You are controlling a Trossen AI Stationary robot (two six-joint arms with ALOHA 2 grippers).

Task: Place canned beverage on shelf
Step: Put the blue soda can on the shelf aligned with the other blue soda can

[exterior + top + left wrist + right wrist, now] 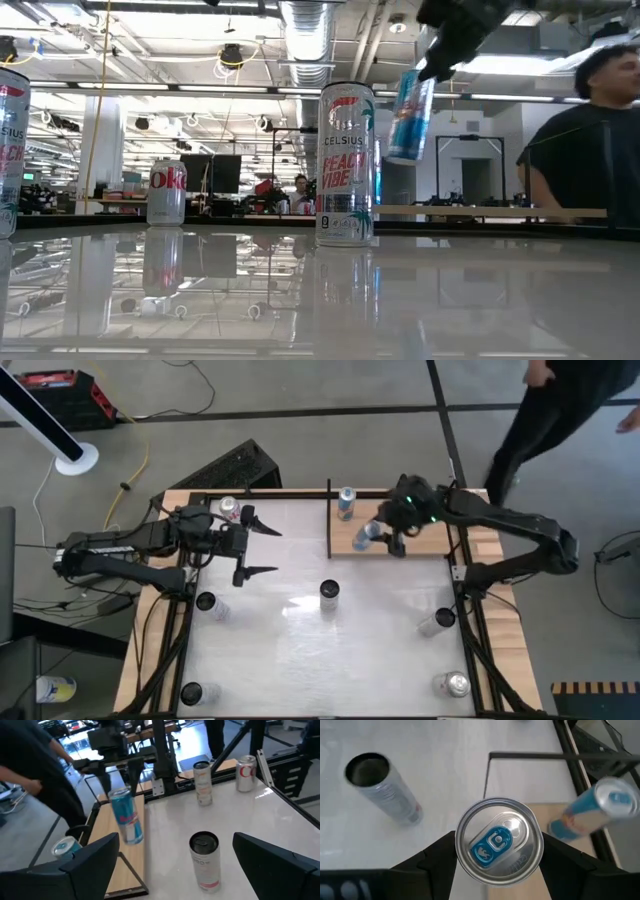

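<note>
My right gripper [385,536] is shut on a slim blue-and-silver can [367,535] over the tan wood shelf [420,542] at the table's far right. In the right wrist view the can's top [499,840] sits between the fingers. In the low view the can [408,115] hangs tilted, high above the shelf. A second blue can [346,503] stands on its base on the shelf's far left corner. My left gripper [262,546] is open and empty over the table's left part. My right gripper pinches the can's upper end, just below the rim [461,851], between its two fingers [435,857]. The fingers come from above, pointing down. The can hangs below them, a little tilted, lifted clear of the shelf [127,817].
Several cans stand on the white table: a Celsius can in the middle [330,595], others at the right [437,622], near right [455,683], left [205,603] and near left [192,693]. A Coke can [230,508] stands far left. A person [560,400] stands beyond the far right corner.
</note>
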